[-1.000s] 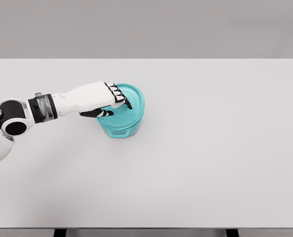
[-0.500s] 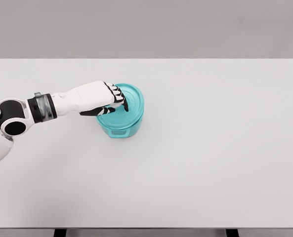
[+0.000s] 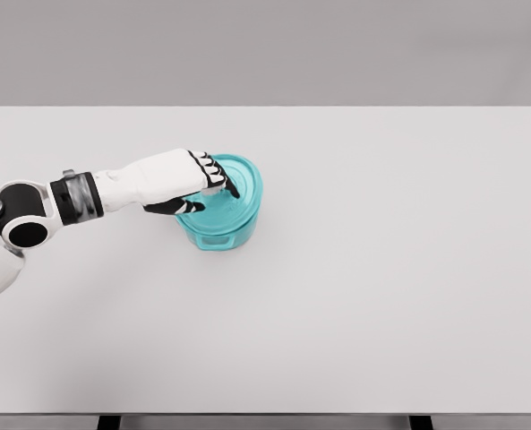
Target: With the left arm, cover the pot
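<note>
One pot [image 3: 218, 224], one lid [image 3: 238, 186], one arm in view. The pot is a short teal cylinder with a smooth, matte look, standing upright on the table [image 3: 381, 269] left of the middle and toward the far side. The lid is a round teal disc with a raised rim, lying on top of the pot, seemingly a little tilted. The left hand [image 3: 186, 179] reaches in from the left edge, its shell glossy white with black joints, a metal-grey band at the wrist. Its fingers [image 3: 213, 170] are spread open over the lid's left part, no longer gripping it. The thumb lies at the pot's left rim. The table is a plain, pale grey, flat rectangle.
</note>
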Available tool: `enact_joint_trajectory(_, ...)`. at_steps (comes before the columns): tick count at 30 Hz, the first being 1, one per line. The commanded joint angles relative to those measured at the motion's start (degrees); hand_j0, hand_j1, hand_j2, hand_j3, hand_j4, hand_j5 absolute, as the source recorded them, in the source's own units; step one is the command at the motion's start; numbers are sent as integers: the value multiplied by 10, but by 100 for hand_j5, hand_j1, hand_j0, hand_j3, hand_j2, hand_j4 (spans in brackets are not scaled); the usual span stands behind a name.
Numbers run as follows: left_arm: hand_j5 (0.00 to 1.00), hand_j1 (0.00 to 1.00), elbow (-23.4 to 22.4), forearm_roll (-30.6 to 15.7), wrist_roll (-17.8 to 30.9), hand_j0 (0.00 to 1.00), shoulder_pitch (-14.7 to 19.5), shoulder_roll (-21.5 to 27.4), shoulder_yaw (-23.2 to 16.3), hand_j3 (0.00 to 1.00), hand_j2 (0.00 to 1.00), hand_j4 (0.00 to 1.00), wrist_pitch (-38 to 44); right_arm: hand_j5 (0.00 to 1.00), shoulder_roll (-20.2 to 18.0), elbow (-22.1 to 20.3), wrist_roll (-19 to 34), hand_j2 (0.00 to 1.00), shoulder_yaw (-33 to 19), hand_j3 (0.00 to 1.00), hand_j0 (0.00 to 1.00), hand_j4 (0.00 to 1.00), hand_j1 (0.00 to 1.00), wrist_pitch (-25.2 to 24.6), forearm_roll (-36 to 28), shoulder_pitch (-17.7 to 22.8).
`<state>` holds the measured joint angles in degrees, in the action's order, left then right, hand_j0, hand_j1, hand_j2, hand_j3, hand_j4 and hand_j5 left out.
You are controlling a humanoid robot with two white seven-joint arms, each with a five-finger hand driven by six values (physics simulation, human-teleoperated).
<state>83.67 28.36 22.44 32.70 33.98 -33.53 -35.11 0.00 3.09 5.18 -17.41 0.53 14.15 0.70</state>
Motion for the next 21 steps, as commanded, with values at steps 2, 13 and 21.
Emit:
enact_joint_trajectory(2, 76, 76, 0, -3, 0, 76, -1, 0, 0, 76, 76, 76, 1, 100, 0, 0, 0, 100, 0, 100, 100, 100, 100, 0, 0, 0)
enact_joint_trajectory(13, 81, 81, 0, -3, 1, 81, -4, 0, 1, 81, 81, 81, 1, 100, 0, 0, 0, 100, 0, 100, 100, 100, 100, 0, 0, 0)
enact_joint_trajectory(21, 81, 81, 1, -3, 0, 81, -3, 0, 3, 81, 81, 81, 1, 100, 0, 0, 0, 100, 0, 100, 100, 100, 100, 0, 0, 0)
